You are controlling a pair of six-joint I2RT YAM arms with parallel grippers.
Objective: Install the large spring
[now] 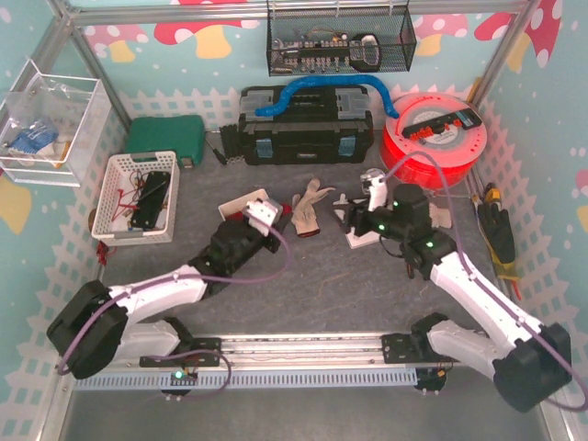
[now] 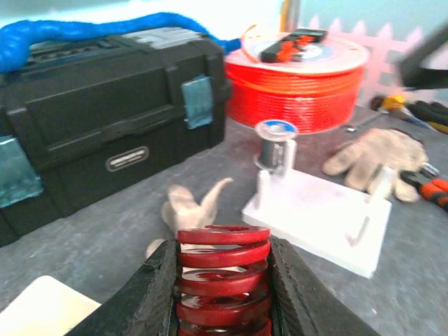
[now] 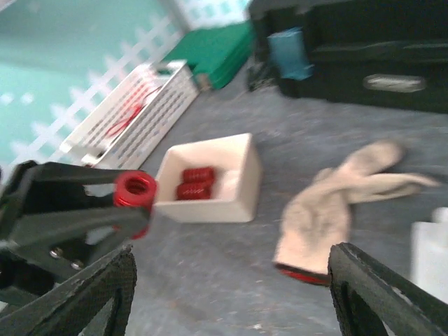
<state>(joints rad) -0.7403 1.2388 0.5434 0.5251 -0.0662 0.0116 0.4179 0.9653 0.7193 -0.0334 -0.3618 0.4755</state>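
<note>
fixture (image 2: 318,213): white plate with upright pegs (image 2: 262,189), flat on the table (image 2: 105,252), ahead of the left arm and well apart from the held coil. likely risk: the plate looks unclamped, so a coil brought down off-centre on a peg could shove or tip it instead of seating.
glove (image 2: 189,206): lies between the left arm and the fixture. likely risk: a low approach could drag it along or snag a fingertip.
white box (image 3: 210,175): holds two more red springs (image 3: 196,183) and sits just beside the left arm. small risk of a nudge when that arm moves off.
right pincer (image 3: 238,287): jaws wide apart, nothing between them, touching nothing. the top view shows it above the fixture. likely risk: both arms working the same spot could collide.
left pincer (image 2: 222,262): clamped on the coil, one finger (image 2: 157,287) against each flank.
large spring (image 2: 224,241): red, gripped by its round sides above the table, with its top turns standing proud of the fingertips. likely risk: pressed onto a peg at a slant, it could roll or pop out of the pads.
</note>
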